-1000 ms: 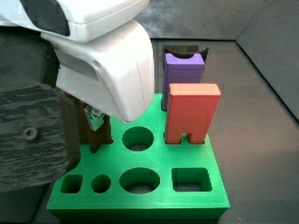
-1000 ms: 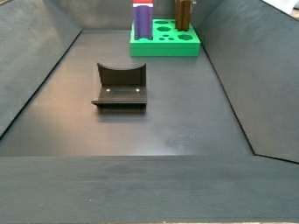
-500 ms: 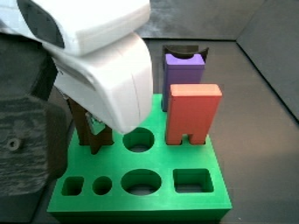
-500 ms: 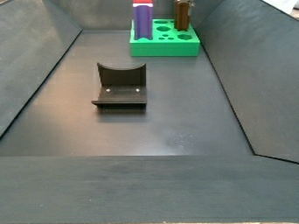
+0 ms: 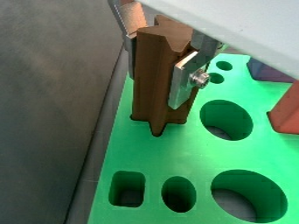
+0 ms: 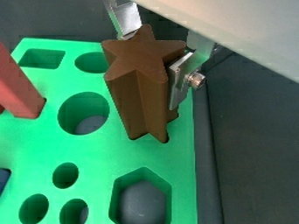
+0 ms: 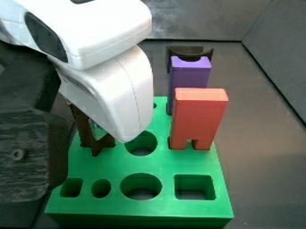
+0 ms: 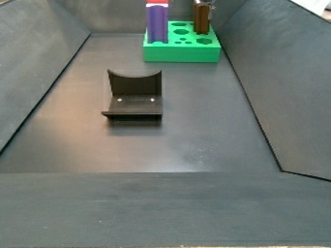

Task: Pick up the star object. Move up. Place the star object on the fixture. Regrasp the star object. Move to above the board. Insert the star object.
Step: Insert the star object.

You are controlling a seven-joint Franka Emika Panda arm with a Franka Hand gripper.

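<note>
The claw point(image 6: 146, 54) is closed on the star object point(image 6: 140, 83), holding it upright over the board point(image 6: 70, 188). In both wrist views one silver finger plate point(image 5: 188, 77) lies flat against the upper side of the prism; the opposite finger is mostly hidden behind the piece. The lower end of the star object point(image 5: 156, 87) stands at the board's edge row, and in a wrist view its tip meets or just enters a cut-out; which of the two cannot be told.

Handling, judged from appearance:
- The piece is wood-brown, rigid and small, so probably light. It will not flex under finger pressure.
- The ridged star profile gives the flat pads little contact area. Rotation about the long axis is the likely slip mode.
- The present hold is on the upper half, leaving the lower half free to enter the hole. This is the correct place to grip for insertion.
- The points of the star must align with the hole's points; a small twist is likely to jam the piece.

In a side view the claw point(image 7: 96, 134) hangs over the board point(image 7: 180, 210) near its left edge, beside the salmon-red arched block point(image 7: 198, 114). In a side view, the fixture point(image 8: 134, 95) stands on the floor, well apart from the board point(image 8: 181, 51).
</note>
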